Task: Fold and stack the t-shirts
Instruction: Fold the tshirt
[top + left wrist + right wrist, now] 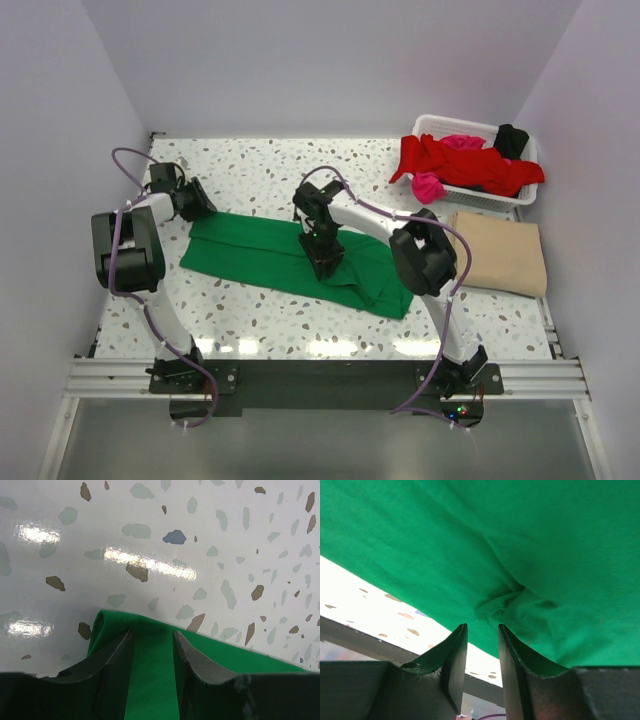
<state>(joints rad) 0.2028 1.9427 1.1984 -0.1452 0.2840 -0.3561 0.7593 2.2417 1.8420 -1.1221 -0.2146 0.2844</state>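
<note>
Green t-shirt [270, 258] lies as a long strip across the middle of the table [260, 170] in the top view. The left end effector [200, 205] is at its upper-left end and the right end effector [322, 256] at mid-strip. A folded tan t-shirt [500, 255] sits at right.

Left wrist view: the jaws stand partly apart over the shirt's corner, clamping nothing.

Right wrist view: the jaws are narrowly parted behind a pucker [505, 597] in the cloth, holding nothing.

The lengthwise fold looks done. Next, probably, one end needs pinching and carrying across to halve the strip.
</note>
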